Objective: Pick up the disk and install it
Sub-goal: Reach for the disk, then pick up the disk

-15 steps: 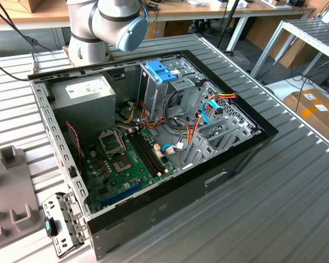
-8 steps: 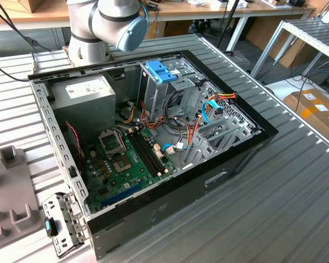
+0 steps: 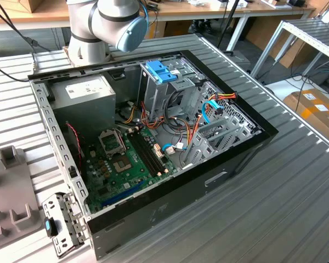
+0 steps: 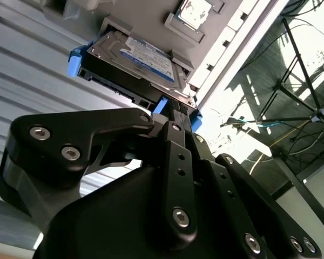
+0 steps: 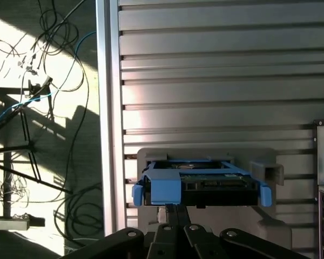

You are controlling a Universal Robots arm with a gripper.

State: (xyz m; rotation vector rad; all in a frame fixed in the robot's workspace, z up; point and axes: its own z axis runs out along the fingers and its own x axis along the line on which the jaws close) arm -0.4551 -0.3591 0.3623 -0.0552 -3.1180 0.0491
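The disk (image 5: 205,183) stands upright in a grey holder (image 5: 151,155) close to the edge of the slatted metal table (image 5: 216,81). In both wrist views the gripper (image 4: 175,116) sits right at the disk's near end. Whether it is clamped on the disk cannot be told.

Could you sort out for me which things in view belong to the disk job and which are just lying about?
Belong to the job: the disk, in its grey holder; the gripper right at its edge; the open computer case, probably where it goes.
Lying about: the metal bracket beside the case; the cardboard box; the cables on the floor.
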